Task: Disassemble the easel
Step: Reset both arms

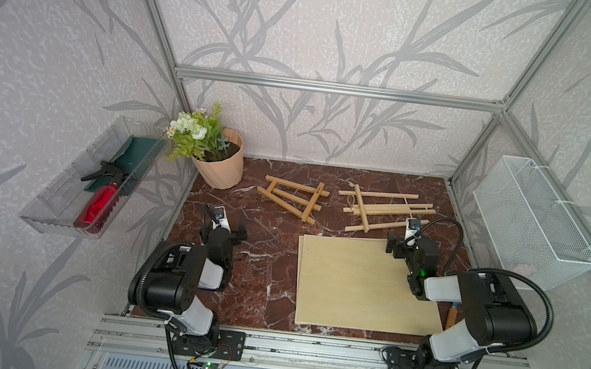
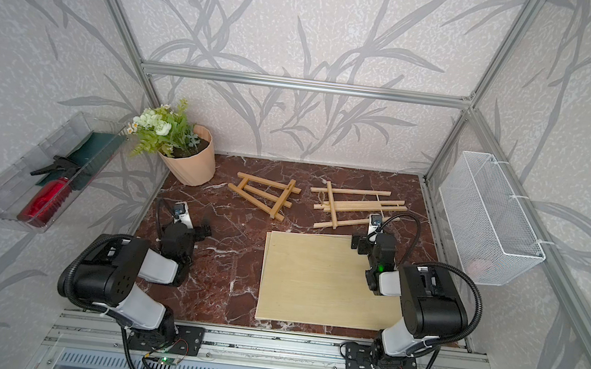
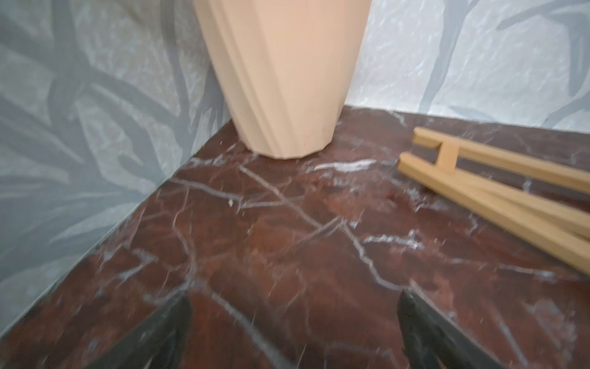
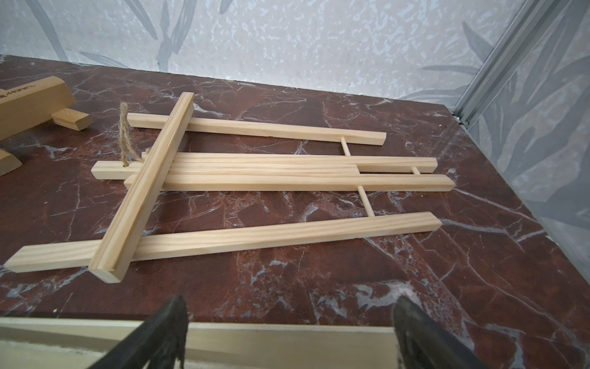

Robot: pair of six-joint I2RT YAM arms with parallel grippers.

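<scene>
Two wooden easels lie flat at the back of the marble table. The pale pine easel (image 1: 383, 210) (image 2: 355, 206) (image 4: 255, 179) has a crossbar, a thin dowel and a loop of twine. The darker easel (image 1: 292, 198) (image 2: 266, 193) (image 3: 498, 188) lies to its left. My right gripper (image 1: 407, 240) (image 2: 373, 236) (image 4: 289, 298) stands open and holds nothing, over the far edge of a plywood board (image 1: 362, 284) (image 4: 271, 342), just short of the pale easel. The left gripper (image 1: 223, 222) (image 2: 184, 218) (image 3: 295, 295) is open too, low over bare marble, left of the darker easel.
A peach flower pot (image 1: 218, 163) (image 3: 284, 80) stands in the back left corner. A clear tray (image 1: 55, 218) holding a red spray bottle (image 1: 98, 204) hangs on the left wall. On the right wall hangs a white wire basket (image 1: 532, 220). A wooden-handled tool (image 1: 452, 317) lies under the right arm.
</scene>
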